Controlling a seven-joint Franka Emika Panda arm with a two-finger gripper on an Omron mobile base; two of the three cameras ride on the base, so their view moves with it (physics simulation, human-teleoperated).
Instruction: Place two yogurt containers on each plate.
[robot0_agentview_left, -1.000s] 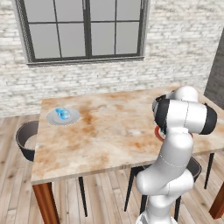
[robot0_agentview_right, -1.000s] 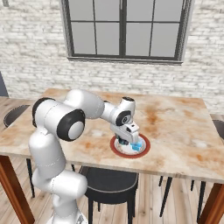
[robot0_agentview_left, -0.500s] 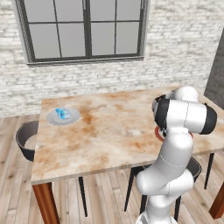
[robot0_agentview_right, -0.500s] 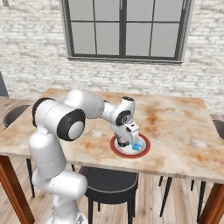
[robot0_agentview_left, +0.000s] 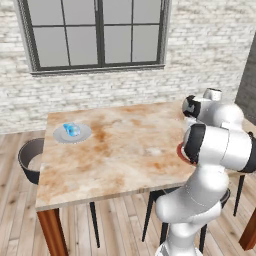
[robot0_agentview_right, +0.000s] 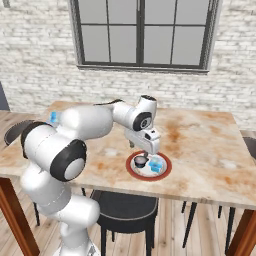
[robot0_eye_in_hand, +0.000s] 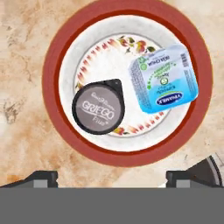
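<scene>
Far left of the table (robot0_agentview_left: 125, 150), in the left base view, you have the grey-white plate (robot0_agentview_left: 62, 137) w/ light-blue yogurt cups (robot0_agentview_left: 71, 130) on it; how many is too small to count, looks like a tight cluster. That plate sits well apart from the claw, across the tabletop toward the arm's left. Moving right, the red-rimmed plate (robot0_eye_in_hand: 127, 83) lies directly under the claw (robot0_eye_in_hand: 111, 177), near the table's front edge. On it, per the hand view: a dark round-lidded cup (robot0_eye_in_hand: 98, 106) left of centre, and a light-blue square-topped cup (robot0_eye_in_hand: 164, 78) to its right, the two near each other but apart. Both stand upright, lids facing the camera. The claw's fingertips (robot0_eye_in_hand: 41, 177) are spread wide, nothing between them, hovering above the plate's near rim. Judgement: this plate looks filled w/ two; if anything remains, the claw is nearer this plate than the grey one, so any next reach goes leftward across the table.
</scene>
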